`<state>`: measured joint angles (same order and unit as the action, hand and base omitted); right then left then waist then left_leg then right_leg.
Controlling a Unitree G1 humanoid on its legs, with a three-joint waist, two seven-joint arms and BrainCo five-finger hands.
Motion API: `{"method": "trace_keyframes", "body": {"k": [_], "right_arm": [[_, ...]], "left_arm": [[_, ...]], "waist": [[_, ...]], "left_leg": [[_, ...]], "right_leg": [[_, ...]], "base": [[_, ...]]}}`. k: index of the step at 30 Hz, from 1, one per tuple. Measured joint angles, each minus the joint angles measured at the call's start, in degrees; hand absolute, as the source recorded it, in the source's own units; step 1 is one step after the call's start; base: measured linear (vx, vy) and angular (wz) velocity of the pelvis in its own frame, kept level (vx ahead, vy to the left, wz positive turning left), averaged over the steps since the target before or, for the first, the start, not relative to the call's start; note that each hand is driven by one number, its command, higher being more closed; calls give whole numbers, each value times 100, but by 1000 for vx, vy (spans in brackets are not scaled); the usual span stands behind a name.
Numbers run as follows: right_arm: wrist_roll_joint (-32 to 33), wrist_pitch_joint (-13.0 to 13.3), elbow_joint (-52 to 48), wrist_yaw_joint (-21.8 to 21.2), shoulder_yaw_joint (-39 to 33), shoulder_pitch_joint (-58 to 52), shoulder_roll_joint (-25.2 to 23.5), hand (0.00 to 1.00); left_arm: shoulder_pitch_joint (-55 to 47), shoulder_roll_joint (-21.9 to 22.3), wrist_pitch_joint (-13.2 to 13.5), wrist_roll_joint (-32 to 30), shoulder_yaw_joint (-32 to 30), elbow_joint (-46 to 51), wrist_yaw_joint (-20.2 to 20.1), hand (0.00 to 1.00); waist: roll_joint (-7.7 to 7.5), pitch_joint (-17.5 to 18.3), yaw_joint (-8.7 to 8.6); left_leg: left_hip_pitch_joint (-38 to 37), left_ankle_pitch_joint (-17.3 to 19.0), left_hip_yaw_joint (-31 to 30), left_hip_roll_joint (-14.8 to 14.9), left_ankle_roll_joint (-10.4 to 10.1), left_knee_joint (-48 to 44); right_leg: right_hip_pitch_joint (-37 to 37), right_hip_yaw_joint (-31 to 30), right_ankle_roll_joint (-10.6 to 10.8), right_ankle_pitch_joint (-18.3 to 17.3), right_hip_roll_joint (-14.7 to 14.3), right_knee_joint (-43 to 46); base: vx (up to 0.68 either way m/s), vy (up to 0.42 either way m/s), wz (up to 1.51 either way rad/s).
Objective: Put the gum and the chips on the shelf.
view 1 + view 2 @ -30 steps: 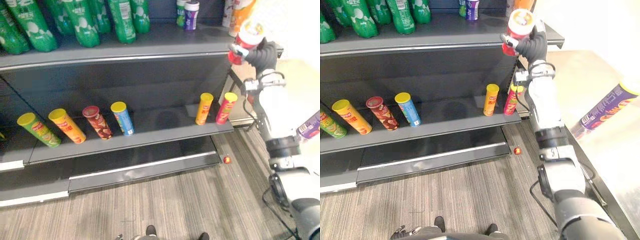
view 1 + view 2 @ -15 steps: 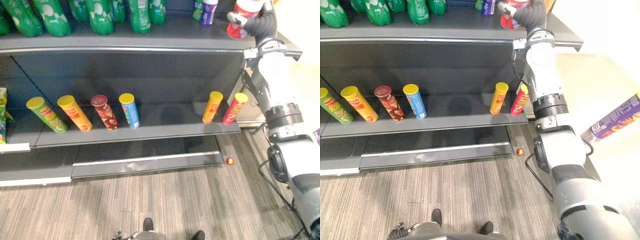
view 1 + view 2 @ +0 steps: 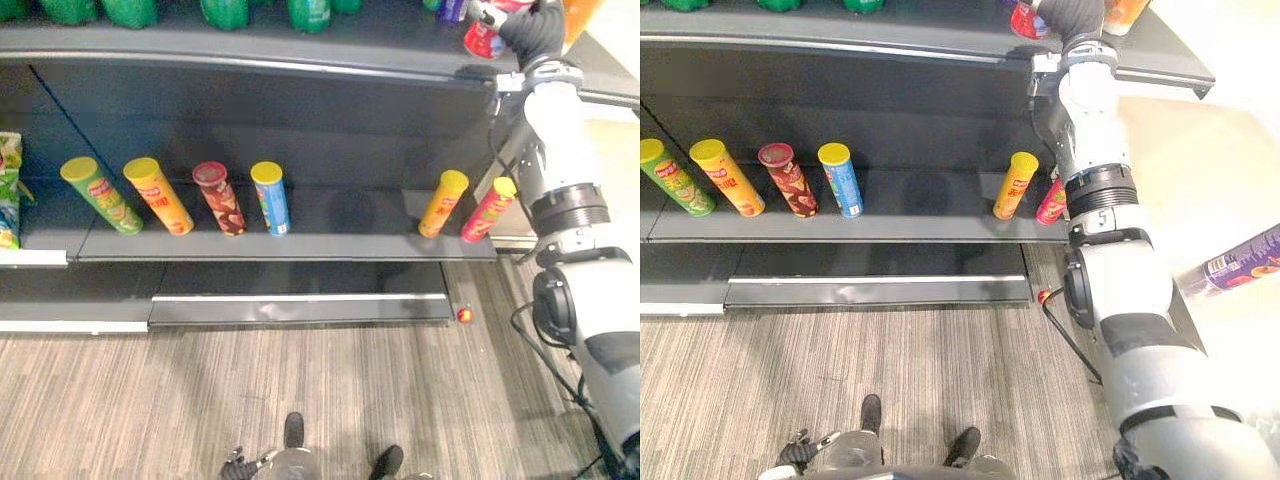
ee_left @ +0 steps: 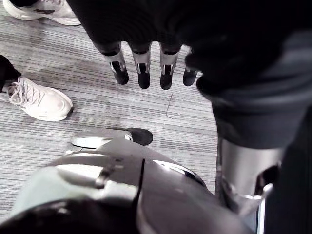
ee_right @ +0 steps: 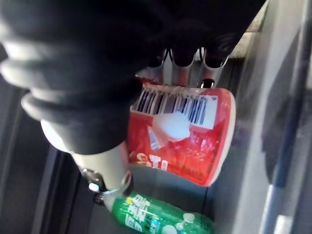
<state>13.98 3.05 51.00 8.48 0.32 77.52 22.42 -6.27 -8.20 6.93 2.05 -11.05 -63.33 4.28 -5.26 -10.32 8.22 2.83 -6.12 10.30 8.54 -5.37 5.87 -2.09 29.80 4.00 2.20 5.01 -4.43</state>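
The left hand (image 4: 143, 68) hangs over the striped floor (image 4: 73, 58) with straight, loosely spread fingers, holding nothing; its wrist view also shows a person's white shoe (image 4: 39, 100) beside it. On the lower shelf (image 3: 340, 235) a blue can (image 3: 270, 197) stands tilted. A dark red can (image 3: 218, 197), a yellow can (image 3: 158, 195) and a green can (image 3: 100, 195) lean in a row to its left, and past them the left eye view catches a snack bag (image 3: 8, 190). Well to the blue can's right stand an orange can (image 3: 443, 203) and a pink can (image 3: 488, 209). High above and right of the blue can, at the right end of the upper shelf (image 3: 300, 55), the right hand (image 3: 532, 28) has its fingers curled round the red gum tub (image 5: 190, 141). The tub's long axis is near upright, leaning slightly; whether its base rests on the shelf I cannot tell. The right wrist view shows its barcode side and a green bottle (image 5: 161, 219) standing upright nearby. Far right of the blue can, the right eye view shows the purple chips can (image 3: 1240, 265) standing upright on a pale bench (image 3: 1200, 190).
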Motion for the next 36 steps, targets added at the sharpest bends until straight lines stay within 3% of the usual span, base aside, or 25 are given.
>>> {"method": "trace_keyframes", "body": {"k": [18, 25, 36], "right_arm": [[8, 134, 453, 24, -491, 456, -70, 100], [-27, 319, 848, 78, -675, 593, 194, 100], [-87, 426, 1065, 102, -897, 753, 434, 100]], "left_arm": [[50, -6, 10, 214, -7, 67, 60, 0], [110, -28, 9, 211, 54, 59, 123, 0], [202, -99, 12, 211, 200, 56, 170, 0]], "waist": [[-9, -266, 68], [-6, -328, 156], [1, -434, 136]], "left_leg": [[227, -49, -184, 1, -30, 1], [298, -83, -314, -12, -22, 2], [482, -141, -455, -86, 32, 2]], "right_leg": [[75, 195, -26, -21, -56, -59], [91, 290, -38, -33, -55, -44], [249, 409, -41, -37, 25, 67]], "base": [[29, 2, 6], [22, 13, 7], [15, 24, 6]]}}
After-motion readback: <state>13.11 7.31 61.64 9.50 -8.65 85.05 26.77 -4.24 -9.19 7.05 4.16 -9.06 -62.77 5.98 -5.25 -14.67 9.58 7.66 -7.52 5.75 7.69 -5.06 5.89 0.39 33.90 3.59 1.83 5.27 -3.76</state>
